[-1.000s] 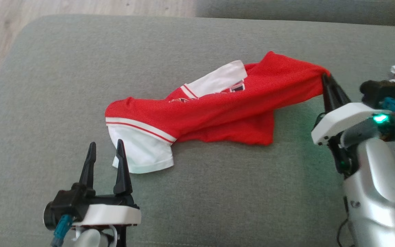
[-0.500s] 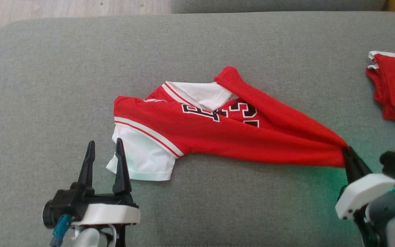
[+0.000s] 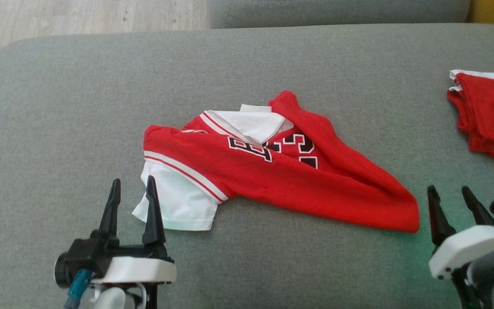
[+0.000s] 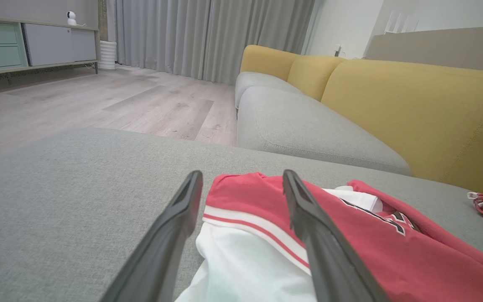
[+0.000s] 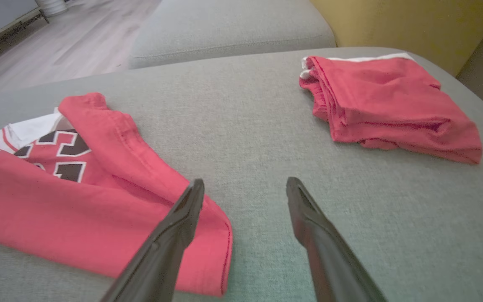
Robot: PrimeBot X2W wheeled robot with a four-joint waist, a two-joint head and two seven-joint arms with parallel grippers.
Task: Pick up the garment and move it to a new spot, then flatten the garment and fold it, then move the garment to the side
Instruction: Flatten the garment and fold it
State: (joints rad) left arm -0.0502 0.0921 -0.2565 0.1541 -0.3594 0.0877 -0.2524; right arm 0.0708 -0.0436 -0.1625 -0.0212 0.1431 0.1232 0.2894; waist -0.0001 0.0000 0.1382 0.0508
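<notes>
The garment (image 3: 272, 171) is a red jersey with white sleeves and black lettering, lying crumpled on the grey cushion (image 3: 247, 60). It also shows in the left wrist view (image 4: 350, 251) and the right wrist view (image 5: 78, 188). My left gripper (image 3: 132, 185) stands open near the cushion's front, its right finger over the white sleeve (image 3: 178, 201). My right gripper (image 3: 450, 192) is open and empty, just right of the garment's red corner (image 3: 401, 214). In the right wrist view its left finger (image 5: 183, 214) lies over that corner.
A second red garment (image 3: 491, 111), folded, lies at the cushion's right edge, also in the right wrist view (image 5: 384, 105). Wooden floor (image 3: 79, 17) lies beyond the cushion's far left. A grey and yellow sofa (image 4: 392, 96) stands behind.
My right gripper pulled the garment's red corner toward the front right, then opened and let it drop onto the cushion. The head view shifted. My left gripper stayed put.
</notes>
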